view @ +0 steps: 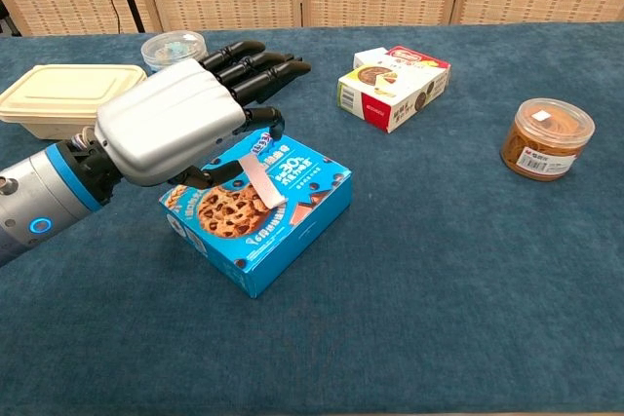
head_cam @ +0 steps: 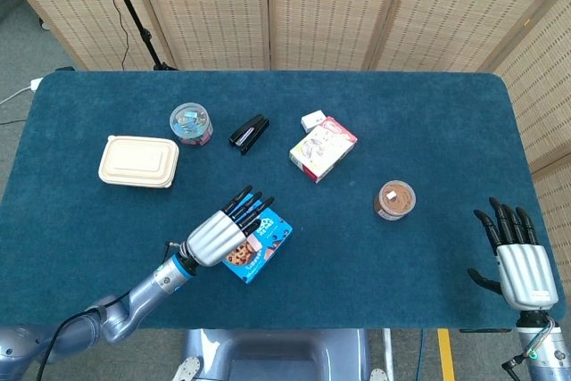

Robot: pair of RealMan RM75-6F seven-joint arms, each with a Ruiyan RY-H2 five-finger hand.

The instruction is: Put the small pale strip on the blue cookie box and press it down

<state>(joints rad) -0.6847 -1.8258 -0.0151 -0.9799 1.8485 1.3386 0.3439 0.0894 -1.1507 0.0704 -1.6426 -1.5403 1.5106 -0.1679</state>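
The blue cookie box [view: 292, 226] lies flat at the table's front left, also seen from above as the box [head_cam: 264, 248]. My left hand [view: 175, 131] hovers over its left half, fingers stretched toward the back right. It has let go of the small pale strip [view: 263, 183] under the thumb. The strip slants down across the box top and its lower end lies on the lid. In the head view the left hand [head_cam: 219, 233] covers the box's left part and leaves part of the strip showing. My right hand [head_cam: 519, 260] stands open, empty, by the table's front right corner.
A beige lidded container [view: 58, 94] and a clear round tub [view: 173, 46] sit at the left. A black stapler [head_cam: 250, 133], a white-pink carton [view: 395, 87] and a small white block [head_cam: 312, 120] lie mid-table. A brown jar [view: 547, 137] stands at the right.
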